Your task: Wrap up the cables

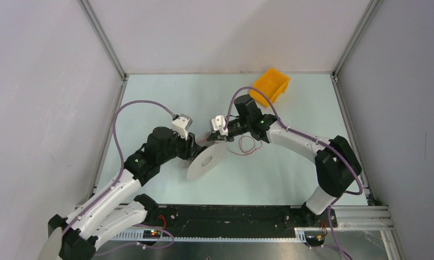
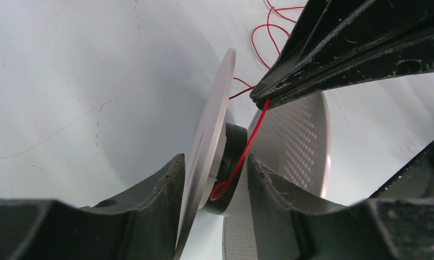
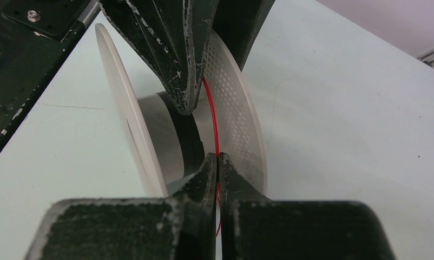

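**Operator:** Location of red wire (image 2: pixel 250 141)?

**Technician:** Pinched between the closed tips of right gripper (image 3: pixel 217 162); run straight down to the black hub (image 2: pixel 234 157) of the spool (image 1: pixel 206 160); ends there in a small loop; slack loops on bench (image 1: pixel 290 179) near spool.

**Operator:** Left gripper (image 2: pixel 215 162)?

**Technician:** Jaws apart, astride the smooth flange (image 2: pixel 215 108); firm clamp not confirmed.

**Operator:** Likely faults from here?

**Technician:** End loop slipping off hub if unanchored before winding; hair-thin wire snapping, or sliding through the tips, under excess tension; spool tipping with flange ungripped; slack loops tangling during feed.
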`<state>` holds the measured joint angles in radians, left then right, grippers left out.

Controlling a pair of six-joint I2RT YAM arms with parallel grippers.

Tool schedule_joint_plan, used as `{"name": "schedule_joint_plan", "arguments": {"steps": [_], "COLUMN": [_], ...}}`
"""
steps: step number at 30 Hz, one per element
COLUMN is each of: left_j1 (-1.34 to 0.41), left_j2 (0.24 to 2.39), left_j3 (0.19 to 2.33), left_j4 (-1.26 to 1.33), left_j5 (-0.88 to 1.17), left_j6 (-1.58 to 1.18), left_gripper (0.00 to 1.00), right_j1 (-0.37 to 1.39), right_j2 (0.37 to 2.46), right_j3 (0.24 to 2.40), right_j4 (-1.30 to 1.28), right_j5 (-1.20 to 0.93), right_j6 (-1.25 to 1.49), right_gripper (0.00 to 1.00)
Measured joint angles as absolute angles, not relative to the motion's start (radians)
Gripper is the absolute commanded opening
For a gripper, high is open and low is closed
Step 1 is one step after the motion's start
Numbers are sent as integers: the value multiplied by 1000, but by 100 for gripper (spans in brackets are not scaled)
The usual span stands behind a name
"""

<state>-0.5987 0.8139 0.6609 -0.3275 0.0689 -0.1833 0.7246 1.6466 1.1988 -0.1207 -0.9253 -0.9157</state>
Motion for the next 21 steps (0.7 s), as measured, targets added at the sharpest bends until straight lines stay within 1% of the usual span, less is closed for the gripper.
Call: {"name": "schedule_joint_plan", "arguments": {"steps": [2,5,7,9,15,21], "left_j1": [-599,-599,-599,-599,-599,-599], "left_j2": [820,823,822,818,802,797], "left_j3": [661,661,661,660,660,660], "left_j4": [-323,-323,-322,-322,-323,-340], "left_j5": [66,63,63,62,51,30], "left_j6": [-183,-182,-180,-178,-175,-172], "left_gripper": [43,33,29,27,27,28], "right_j1": [725,727,727,727,730,731], "right_j2": [1650,1660,1665,1668,1679,1685], "right_j3": [1199,1199,1198,1198,1196,1193], "right_j4": [-115,-105,-97,-94,-84,-78], "right_j5": [-926,-926,-926,-927,-929,-929], "right_j6": [-912,-908,-903,-898,-891,-887], "right_gripper": [0,0,0,0,0,5]}}
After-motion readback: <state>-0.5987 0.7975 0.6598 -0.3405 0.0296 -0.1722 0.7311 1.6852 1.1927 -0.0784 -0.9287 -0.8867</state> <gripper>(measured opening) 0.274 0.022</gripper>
